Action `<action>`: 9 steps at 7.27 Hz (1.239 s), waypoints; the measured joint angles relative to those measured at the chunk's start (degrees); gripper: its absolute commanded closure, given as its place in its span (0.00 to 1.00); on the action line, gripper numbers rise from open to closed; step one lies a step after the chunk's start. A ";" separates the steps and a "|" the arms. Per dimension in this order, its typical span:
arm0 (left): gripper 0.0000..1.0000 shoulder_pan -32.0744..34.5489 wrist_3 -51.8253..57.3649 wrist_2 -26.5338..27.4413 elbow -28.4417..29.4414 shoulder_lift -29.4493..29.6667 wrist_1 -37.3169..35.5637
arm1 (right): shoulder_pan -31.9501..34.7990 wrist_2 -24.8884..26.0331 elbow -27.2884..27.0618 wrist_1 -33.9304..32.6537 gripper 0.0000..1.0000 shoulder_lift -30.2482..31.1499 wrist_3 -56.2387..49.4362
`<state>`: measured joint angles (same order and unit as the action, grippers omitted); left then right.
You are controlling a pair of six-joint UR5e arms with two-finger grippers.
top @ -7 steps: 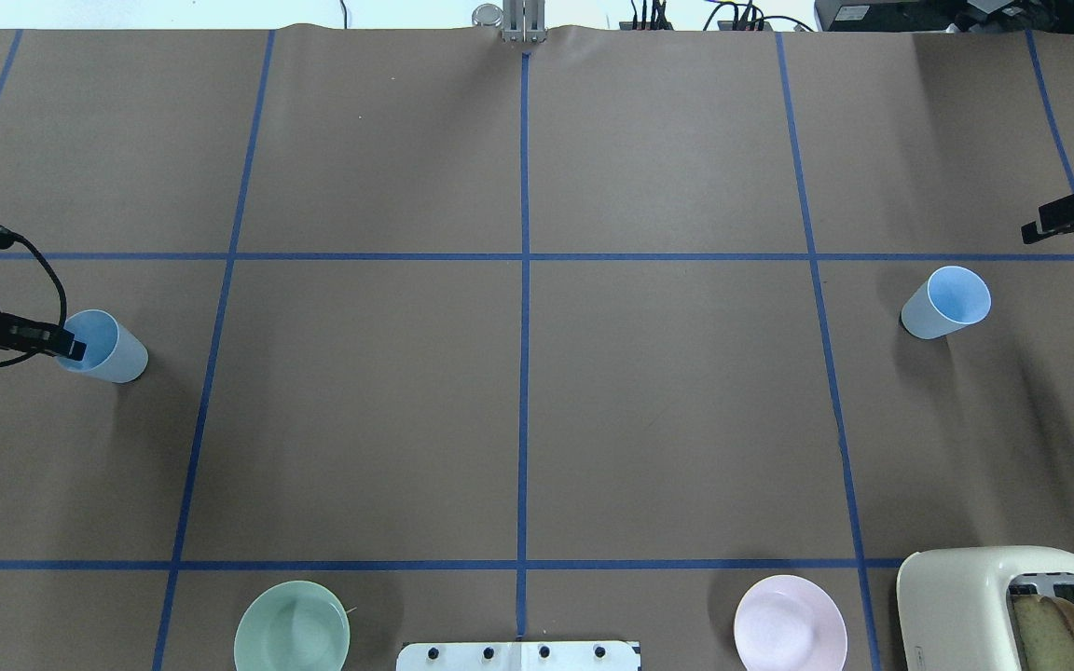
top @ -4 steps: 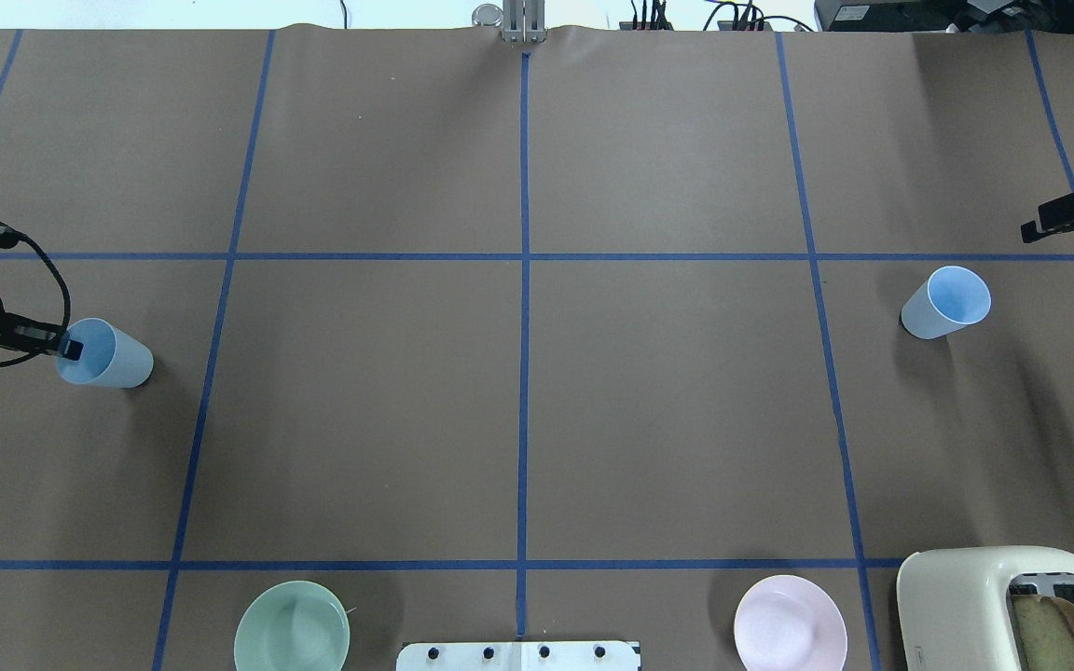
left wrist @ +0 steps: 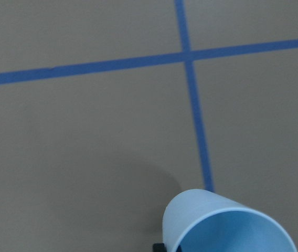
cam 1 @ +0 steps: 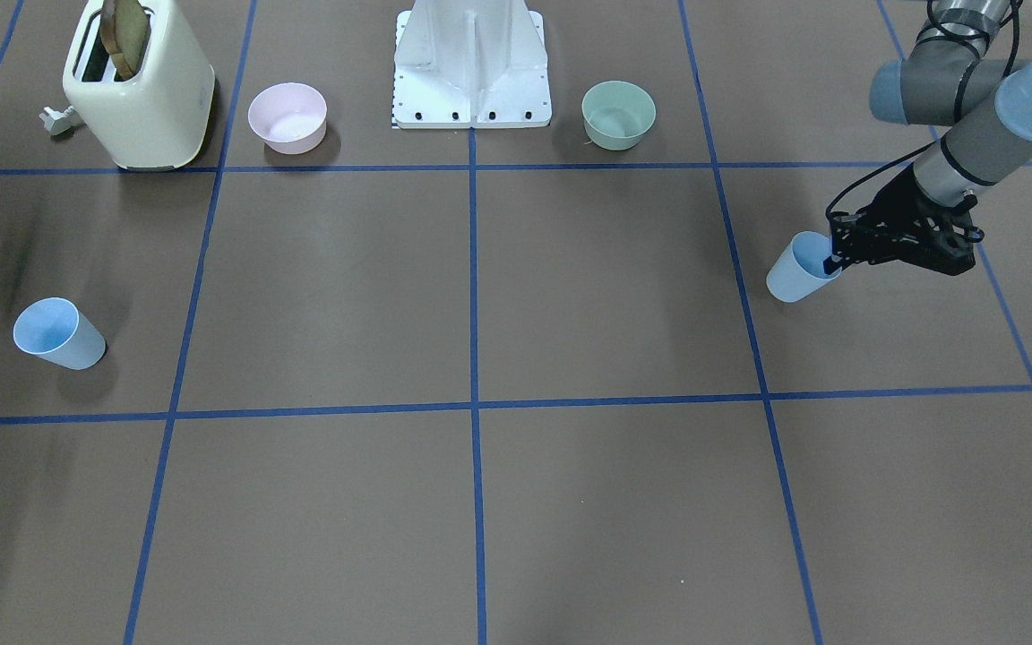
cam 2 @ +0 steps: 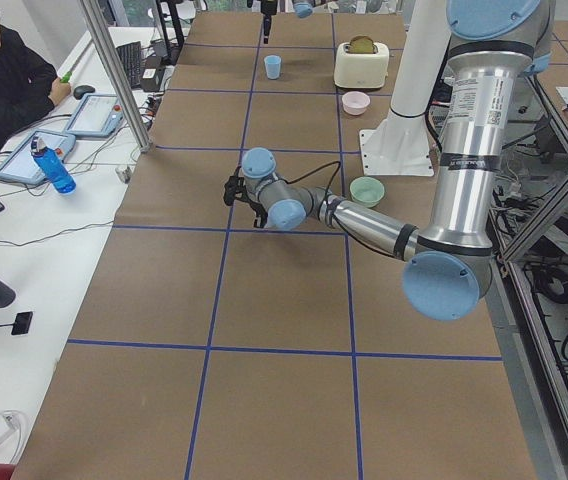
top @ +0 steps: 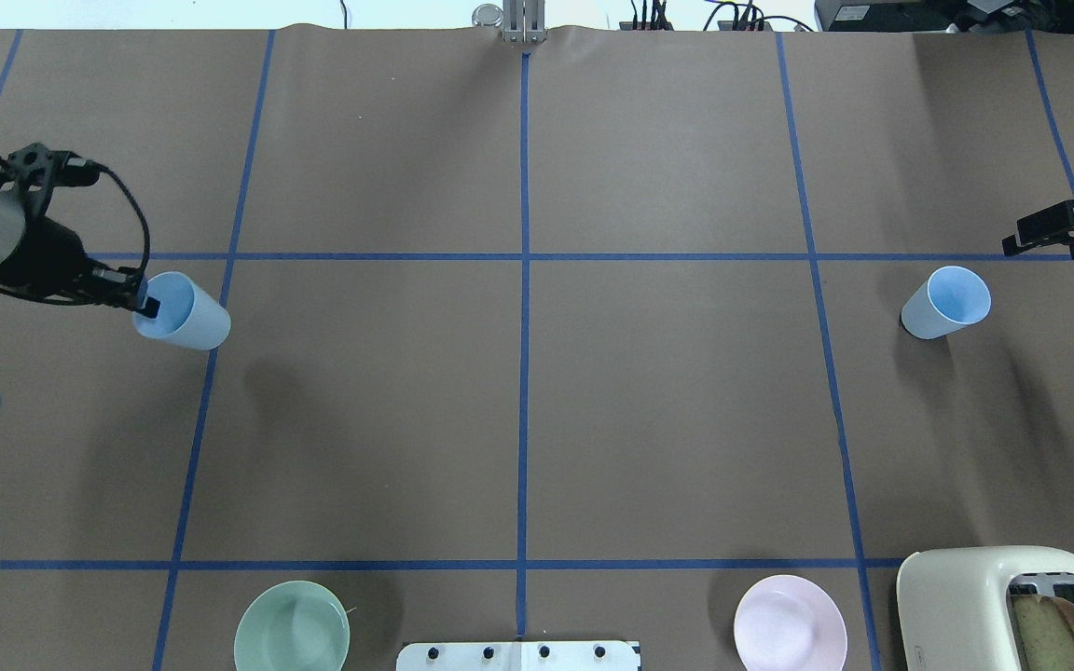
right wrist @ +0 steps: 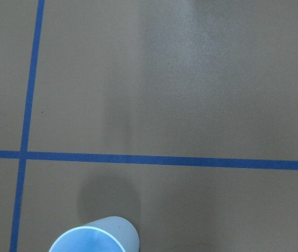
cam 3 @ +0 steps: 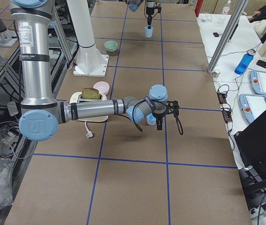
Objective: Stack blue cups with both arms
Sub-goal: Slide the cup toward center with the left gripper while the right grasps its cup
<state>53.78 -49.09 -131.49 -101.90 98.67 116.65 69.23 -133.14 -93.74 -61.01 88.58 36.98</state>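
My left gripper is shut on the rim of one blue cup and holds it tilted above the table at the left. The same cup shows in the front view and in the left wrist view. The other blue cup stands upright on the table at the right, also seen in the front view and at the bottom of the right wrist view. My right gripper hovers beyond that cup, apart from it, and looks open and empty.
A green bowl and a pink bowl stand near the robot's white base. A cream toaster with bread sits at the near right. Blue tape lines cross the brown table.
My left gripper has lifted its blue cup off the table and carried it right and farther from the robot. My right gripper has shifted slightly left.
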 measured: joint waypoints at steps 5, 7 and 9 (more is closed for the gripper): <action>1.00 -9.27 -20.56 5.67 -1.13 15.03 -6.88 | -3.22 1.19 0.95 0.34 0.00 -1.26 2.68; 1.00 -13.81 -24.84 10.38 -1.20 19.45 -10.39 | -3.74 1.45 1.55 0.44 0.00 -1.22 2.74; 1.00 -17.71 -28.40 14.03 -1.10 22.92 -12.93 | -4.40 1.50 1.68 0.48 0.00 -0.98 2.75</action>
<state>36.07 -77.49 -117.47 -103.00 121.59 103.72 64.83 -131.64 -92.07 -60.54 87.59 39.73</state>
